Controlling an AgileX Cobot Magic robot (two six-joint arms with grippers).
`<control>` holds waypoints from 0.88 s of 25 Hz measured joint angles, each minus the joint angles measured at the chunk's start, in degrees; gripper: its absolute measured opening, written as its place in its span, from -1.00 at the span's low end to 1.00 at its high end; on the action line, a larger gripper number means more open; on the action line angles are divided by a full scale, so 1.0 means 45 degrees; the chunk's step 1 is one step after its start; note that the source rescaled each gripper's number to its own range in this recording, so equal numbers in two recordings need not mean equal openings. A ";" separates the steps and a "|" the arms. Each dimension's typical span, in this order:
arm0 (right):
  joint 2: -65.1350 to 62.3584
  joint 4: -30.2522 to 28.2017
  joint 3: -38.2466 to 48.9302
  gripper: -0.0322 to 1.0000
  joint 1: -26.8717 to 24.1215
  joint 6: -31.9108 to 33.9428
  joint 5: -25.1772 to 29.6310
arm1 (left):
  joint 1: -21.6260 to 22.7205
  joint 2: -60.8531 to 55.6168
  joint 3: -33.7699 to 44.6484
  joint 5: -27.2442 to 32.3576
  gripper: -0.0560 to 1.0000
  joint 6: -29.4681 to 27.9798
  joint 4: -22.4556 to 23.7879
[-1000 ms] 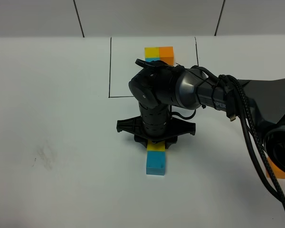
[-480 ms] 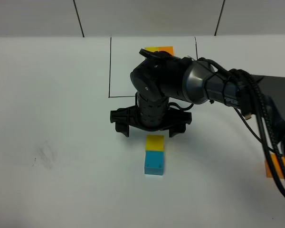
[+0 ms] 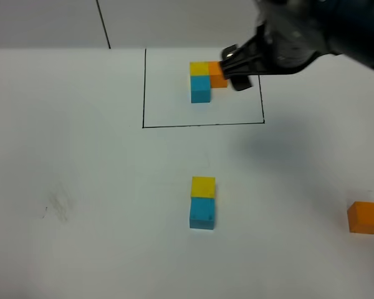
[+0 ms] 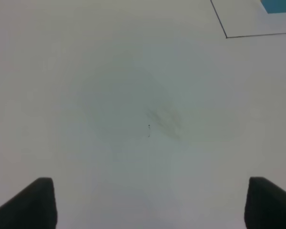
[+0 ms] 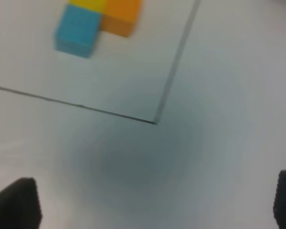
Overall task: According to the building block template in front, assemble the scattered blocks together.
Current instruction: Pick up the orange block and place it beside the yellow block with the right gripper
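The building block template (image 3: 201,78) is an L of yellow, orange and cyan cubes inside a thin black rectangle (image 3: 202,124) at the back; it also shows in the right wrist view (image 5: 81,26). Of the scattered blocks, the yellow cube (image 3: 203,186) touches the far side of the cyan cube (image 3: 202,213), forming a straight column at front centre. The orange cube (image 3: 364,217) lies alone at the far right. My right gripper (image 3: 237,67) is blurred, raised above the frame's right side, open and empty (image 5: 157,205). My left gripper (image 4: 155,205) is open and empty over bare table.
The white table has a faint grey smudge (image 3: 57,205) at the left, which the left wrist view (image 4: 164,119) also shows. A corner of the black frame (image 4: 226,36) and a cyan cube (image 4: 276,5) sit at the edge of that view.
My right gripper opened, left the yellow cube against the cyan cube, then rose and swung away to the back right. The template is uncovered now.
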 joint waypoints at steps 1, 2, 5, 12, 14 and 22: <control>-0.0426 -0.0032 0.0000 1.00 -0.0280 -0.0235 0.0254 | 0.0000 0.0000 0.0000 0.0000 0.40 0.0000 0.0000; -0.0946 0.0037 0.0000 1.00 -0.0659 -0.0634 0.0401 | 0.0000 0.0000 0.0000 0.0000 0.40 0.0000 0.0000; -0.2490 0.0772 0.0000 1.00 -0.2036 -0.1953 0.0485 | 0.0000 0.0000 0.0000 0.0000 0.40 0.0000 0.0000; -0.5455 0.2756 0.0000 0.89 -0.6003 -0.4217 0.0646 | 0.0000 0.0000 0.0000 0.0000 0.40 0.0000 0.0000; -0.5921 0.2994 0.0142 0.81 -0.6878 -0.4598 0.0643 | 0.0000 0.0000 0.0000 0.0000 0.40 0.0000 0.0000; -0.7502 0.3984 0.4645 0.72 -0.8489 -0.5363 0.0696 | 0.0000 0.0000 0.0000 0.0000 0.40 0.0000 0.0000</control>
